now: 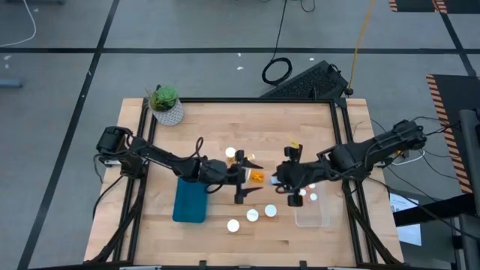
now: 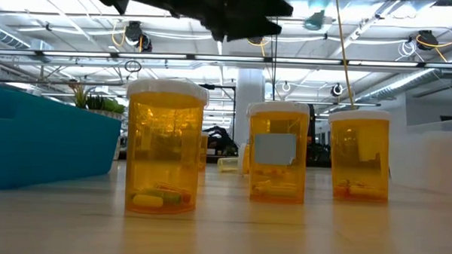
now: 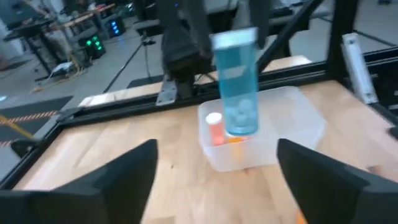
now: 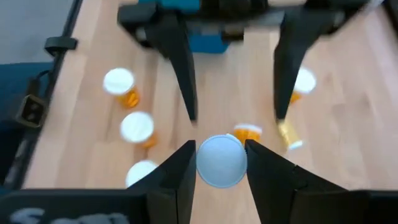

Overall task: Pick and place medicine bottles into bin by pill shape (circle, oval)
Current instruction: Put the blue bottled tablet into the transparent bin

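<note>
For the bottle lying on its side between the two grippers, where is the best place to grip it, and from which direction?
The tipped bottle lies flat, so its white cap faces sideways, not up. Probably best: come straight down and pinch the orange body across its width, near the middle. The open left gripper is well above it; the right gripper already holds a capped bottle.

A little green plant (image 1: pixel 163 97) sits in a white pot (image 1: pixel 169 113) at the far left corner of the wooden surface (image 1: pixel 217 131). A black frame (image 1: pixel 247 100) runs around the edge of the surface. Past the far edge, a large black object (image 1: pixel 311 81) lies on the grey floor (image 1: pixel 187 30), with a looped black cable (image 1: pixel 276 70) just beside it. A yellow cable (image 1: pixel 362 30) runs across the floor near the black object.
</note>
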